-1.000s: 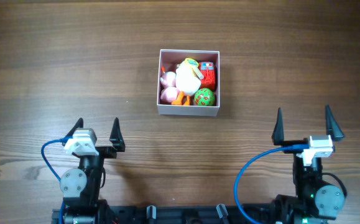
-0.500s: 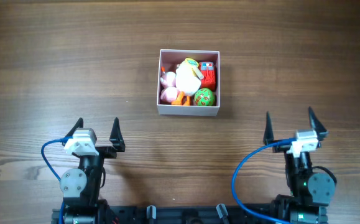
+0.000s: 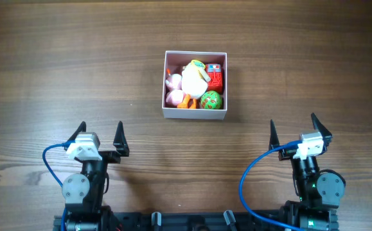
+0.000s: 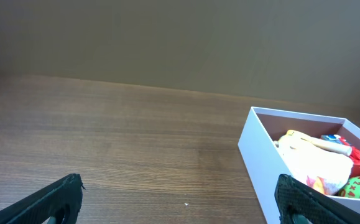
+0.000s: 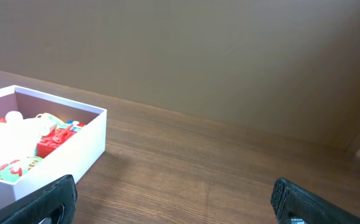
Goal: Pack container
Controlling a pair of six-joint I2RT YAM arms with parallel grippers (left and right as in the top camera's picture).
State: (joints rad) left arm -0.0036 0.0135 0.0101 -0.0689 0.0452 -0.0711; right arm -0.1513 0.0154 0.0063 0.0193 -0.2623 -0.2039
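Centrally, slightly above the middle of the overhead frame, the container [image 3: 194,115] sits on the wooden table [image 3: 57,64]. It is packed with a white plush toy [image 3: 194,80], a green patterned ball [image 3: 211,99], a red block [image 3: 215,78] and pink toys [image 3: 174,90]. The left gripper [image 3: 101,131] at lower left and the right gripper [image 3: 293,128] at lower right gape wide, holding nothing. Only the wrist views show the beige wall [image 4: 180,37] behind.

Brown wooden table [image 3: 57,64]; white container [image 3: 194,114] sits on it near centre, toys inside
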